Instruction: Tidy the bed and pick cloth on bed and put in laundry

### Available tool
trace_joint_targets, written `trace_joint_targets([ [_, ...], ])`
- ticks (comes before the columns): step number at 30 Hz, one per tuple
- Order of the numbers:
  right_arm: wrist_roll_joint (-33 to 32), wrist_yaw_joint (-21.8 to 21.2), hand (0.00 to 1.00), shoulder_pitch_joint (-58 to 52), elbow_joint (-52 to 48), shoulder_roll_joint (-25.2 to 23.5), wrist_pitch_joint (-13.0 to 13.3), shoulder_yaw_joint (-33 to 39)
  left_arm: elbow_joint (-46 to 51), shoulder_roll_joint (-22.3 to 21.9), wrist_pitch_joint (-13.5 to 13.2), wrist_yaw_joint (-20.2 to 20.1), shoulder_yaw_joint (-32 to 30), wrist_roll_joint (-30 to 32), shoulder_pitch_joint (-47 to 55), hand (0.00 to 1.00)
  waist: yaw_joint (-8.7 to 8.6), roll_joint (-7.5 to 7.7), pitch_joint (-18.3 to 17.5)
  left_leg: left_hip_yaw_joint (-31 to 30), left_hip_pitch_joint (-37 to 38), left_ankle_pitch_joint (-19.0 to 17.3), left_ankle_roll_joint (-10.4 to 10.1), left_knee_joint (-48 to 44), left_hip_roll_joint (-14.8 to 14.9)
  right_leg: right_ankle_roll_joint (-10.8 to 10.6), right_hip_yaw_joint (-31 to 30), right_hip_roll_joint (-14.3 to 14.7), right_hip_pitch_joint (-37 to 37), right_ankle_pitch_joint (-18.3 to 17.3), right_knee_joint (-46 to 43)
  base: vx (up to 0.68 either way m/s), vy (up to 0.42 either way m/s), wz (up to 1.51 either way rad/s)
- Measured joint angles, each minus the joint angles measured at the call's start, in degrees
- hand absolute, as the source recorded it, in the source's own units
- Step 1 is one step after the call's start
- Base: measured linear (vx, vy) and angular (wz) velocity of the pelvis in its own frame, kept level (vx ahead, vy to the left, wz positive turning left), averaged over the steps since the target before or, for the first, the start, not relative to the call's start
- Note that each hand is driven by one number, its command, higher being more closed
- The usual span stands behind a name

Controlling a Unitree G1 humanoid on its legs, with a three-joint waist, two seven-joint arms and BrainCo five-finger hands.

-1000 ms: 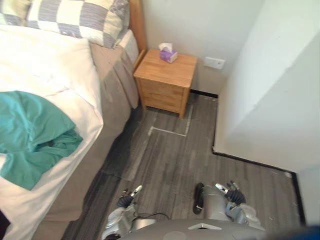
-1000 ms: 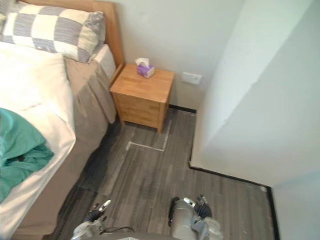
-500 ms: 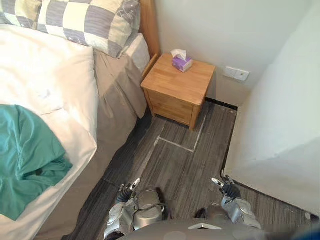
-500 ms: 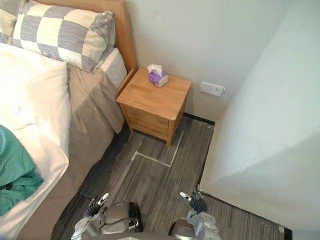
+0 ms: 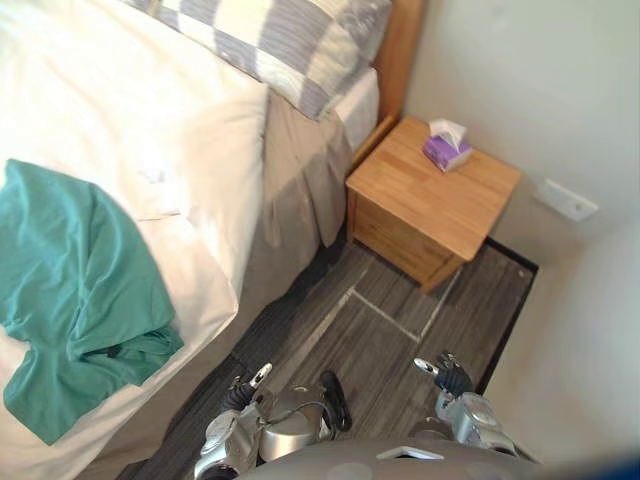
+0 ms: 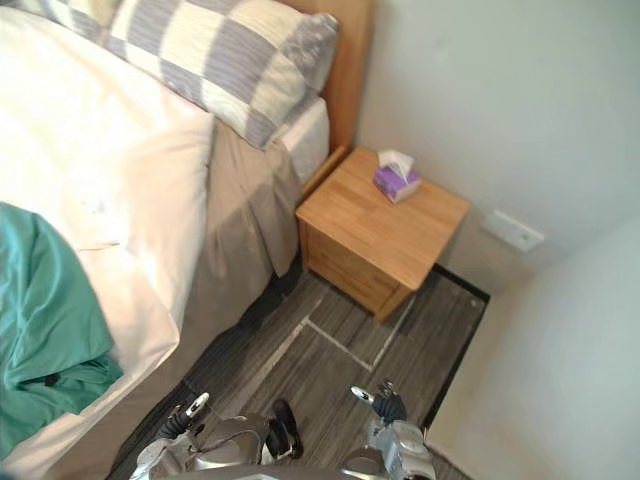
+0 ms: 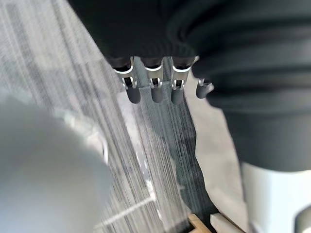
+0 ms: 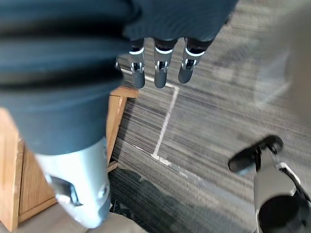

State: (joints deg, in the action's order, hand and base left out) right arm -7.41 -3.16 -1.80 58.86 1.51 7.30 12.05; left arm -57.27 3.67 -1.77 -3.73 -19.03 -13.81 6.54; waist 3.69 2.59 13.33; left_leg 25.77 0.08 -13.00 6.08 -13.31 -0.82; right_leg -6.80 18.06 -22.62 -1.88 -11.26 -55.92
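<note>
The green cloth [image 5: 80, 270] lies leftward on the bed [image 5: 120, 90], nearer our left hand [image 5: 240, 396] than our right hand [image 5: 447, 378], both straight-fingered and empty.

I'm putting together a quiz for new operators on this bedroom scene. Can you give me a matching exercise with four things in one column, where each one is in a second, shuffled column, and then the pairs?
Things
1. teal cloth
2. checked pillow
3. tissue box
4. left hand

Places
A. on the wooden nightstand
B. low over the grey floor, fingers straight, holding nothing
C. crumpled on the white duvet, near its edge
D. beside the wooden headboard

Pairs: 1-C, 2-D, 3-A, 4-B
</note>
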Motion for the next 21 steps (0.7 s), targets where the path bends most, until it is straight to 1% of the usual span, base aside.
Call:
trace_joint_targets([
  [1,-0.36,-0.04,0.00,-0.28,0.00,0.56,0.42,-1.50,-0.68,0.18,-0.17,0.34,-0.05,-0.23,0.38,0.00,-0.41,-0.29,-0.21,-1.31,1.22,-0.06,-0.27,0.69,0.69,0.70,0.02,0.44,-3.03,-1.26,0.95,0.17,-0.072,0.67],
  [2,-0.66,-0.52,0.00,-0.11,-0.05,0.59,1.65,-1.92,-0.68,0.33,-0.11,0.35,0.00,-0.54,0.60,0.00,-0.33,-0.35,-0.04,-2.85,1.81,0.13,-0.47,0.73,2.05,0.73,0.50,1.65,-5.55,-2.31,4.91,0.21,-0.108,0.61],
  [3,-0.91,-0.78,0.00,0.02,-0.04,0.60,2.17,-1.97,-0.78,0.37,-0.09,0.35,0.01,-0.69,0.59,0.00,-0.29,-0.46,0.02,-3.70,1.89,0.09,-0.91,0.72,2.91,0.34,0.52,2.71,-6.55,-2.53,7.79,0.18,-0.173,0.70],
  [5,-3.05,-1.65,0.00,0.86,-0.02,0.56,3.89,-2.77,-0.76,0.54,-0.20,0.38,0.35,-1.41,-0.31,0.00,-0.29,-1.16,0.47,-8.44,1.62,-0.11,-2.97,0.75,6.98,-0.55,-0.33,8.93,-8.95,-2.15,22.38,0.20,-0.243,0.80],
  [6,-3.32,-1.81,0.00,0.99,-0.03,0.57,4.15,-3.22,-0.77,0.67,-0.23,0.38,0.81,-1.38,-0.67,0.00,-0.38,-1.20,0.49,-9.80,1.37,0.08,-3.86,0.78,7.87,-0.89,-1.32,10.88,-9.37,-1.45,26.47,0.18,-0.224,0.79],
  [7,-4.44,-2.09,0.00,0.99,-0.06,0.57,4.48,-3.73,-0.78,0.92,-0.44,0.31,1.37,-1.36,-1.21,0.00,-0.49,-1.15,0.57,-12.01,0.70,0.17,-4.89,0.79,8.81,-1.01,-3.62,13.24,-9.96,0.25,32.38,0.23,-0.309,0.99],
  [8,-5.84,-2.53,0.00,1.13,-0.11,0.50,4.49,-3.91,-0.76,1.14,-1.08,0.30,1.74,-1.35,-2.30,0.00,-0.62,-0.51,1.64,-15.05,0.73,-0.06,-6.67,0.88,9.61,-0.92,-7.92,15.61,-10.31,3.91,40.33,0.28,-0.410,1.10],
  [9,-6.58,-2.66,0.00,1.10,-0.32,0.36,4.48,-3.91,-0.66,1.15,-1.40,0.28,1.67,-1.32,-2.96,0.00,-0.58,0.15,2.03,-16.61,0.72,-0.64,-7.78,0.45,9.72,-0.75,-10.05,16.22,-10.54,5.98,43.46,0.29,-0.440,1.04],
  [10,-7.00,-2.71,0.00,0.83,-0.70,0.11,4.50,-3.89,-0.25,1.18,-1.45,0.30,1.57,-1.36,-3.21,0.00,-0.57,0.73,2.39,-17.55,0.65,-1.29,-8.73,-0.36,9.71,-0.85,-11.44,16.42,-10.53,7.08,45.22,0.26,-0.440,0.97],
  [11,-7.65,-2.65,0.00,0.25,-1.29,-0.26,4.60,-3.59,-0.09,0.85,-1.83,0.39,0.81,-1.37,-4.08,0.00,-0.87,0.83,3.31,-19.45,0.05,-3.41,-11.25,-3.59,10.74,3.23,-10.97,17.33,-9.75,11.38,43.13,0.21,-0.362,0.71],
  [12,-7.78,-2.62,0.00,0.35,-1.95,-0.15,4.78,-3.21,0.17,0.16,-1.86,0.30,0.92,-1.42,-4.19,0.00,-0.83,-0.14,3.51,-18.69,-0.01,-3.53,-11.54,-3.97,11.92,3.46,-10.33,17.94,-10.25,9.91,41.27,0.26,-0.401,0.61],
  [13,-8.12,-2.30,0.00,0.58,-3.21,-0.06,5.20,-2.32,0.45,-0.98,-2.18,0.03,0.87,-1.33,-4.27,0.00,-0.49,-1.25,3.54,-16.55,-0.18,-3.21,-12.10,-3.76,12.93,4.86,-9.34,18.07,-12.05,6.94,37.42,0.26,-0.331,0.36],
  [14,-8.12,-2.16,0.00,1.00,-4.22,-0.36,5.85,-0.41,0.75,-2.25,-2.38,-0.03,0.36,-1.32,-4.73,0.00,-0.85,-1.64,3.77,-15.58,0.29,-2.28,-13.20,-2.77,13.07,5.82,-8.38,17.26,-14.30,3.24,32.14,0.34,-0.373,0.47],
  [15,-8.09,-2.13,0.00,1.10,-4.44,-0.69,6.66,0.86,1.04,-2.71,-2.35,0.04,0.01,-1.37,-4.84,0.00,-0.87,-1.80,3.86,-15.05,1.04,-1.03,-13.55,-1.96,12.87,6.72,-7.59,16.37,-15.25,0.34,28.38,0.29,-0.301,0.46],
  [16,-8.02,-2.00,0.00,0.98,-4.47,-0.90,7.06,0.96,1.03,-3.02,-2.40,0.09,-0.11,-1.38,-4.82,0.00,-1.01,-1.84,3.84,-15.09,1.10,-0.38,-13.60,-2.11,12.81,7.03,-7.15,15.93,-15.23,-0.90,27.21,0.27,-0.300,0.54],
  [17,-7.08,-1.28,0.00,0.65,-4.57,-1.26,7.47,0.90,1.07,-3.22,-2.90,0.33,-0.14,-2.47,-4.83,0.00,-1.31,-2.17,4.03,-15.15,-0.34,0.63,-13.12,-5.63,13.16,7.26,-5.70,15.13,-14.02,-2.77,26.41,0.24,-0.292,0.69],
  [18,-6.56,-0.70,0.00,-0.10,-5.22,-1.40,7.54,0.83,1.63,-3.25,-3.44,0.40,-0.33,-3.98,-4.84,0.00,-1.50,-2.44,4.52,-15.03,-3.67,1.93,-12.92,-13.59,14.70,7.50,-3.94,14.53,-11.56,-3.85,26.88,0.22,-0.287,0.76],
  [19,-5.90,-0.38,0.00,-0.59,-5.75,-1.30,7.55,0.77,1.88,-3.14,-3.89,0.42,-0.34,-4.85,-4.81,0.00,-1.52,-2.20,5.00,-14.71,-6.12,2.08,-13.08,-18.63,15.88,7.64,-2.88,14.43,-10.06,-4.14,27.50,0.23,-0.270,0.72],
  [20,-4.58,0.28,0.00,-1.31,-6.26,-1.26,7.58,0.55,2.06,-3.25,-4.83,0.50,-0.24,-5.99,-4.70,0.00,-1.16,-2.60,5.28,-12.61,-9.35,1.89,-13.30,-26.85,18.19,7.85,-1.12,14.36,-7.16,-4.51,28.65,0.21,-0.181,0.54],
  [21,-4.08,1.09,0.00,-1.39,-6.54,-1.18,7.78,-0.52,2.56,-3.34,-6.07,0.63,-0.13,-7.15,-4.48,0.00,-0.86,-2.55,5.29,-9.99,-11.39,1.53,-13.25,-29.54,19.25,7.98,0.26,13.85,-5.45,-4.63,29.28,0.20,-0.134,0.41],
])
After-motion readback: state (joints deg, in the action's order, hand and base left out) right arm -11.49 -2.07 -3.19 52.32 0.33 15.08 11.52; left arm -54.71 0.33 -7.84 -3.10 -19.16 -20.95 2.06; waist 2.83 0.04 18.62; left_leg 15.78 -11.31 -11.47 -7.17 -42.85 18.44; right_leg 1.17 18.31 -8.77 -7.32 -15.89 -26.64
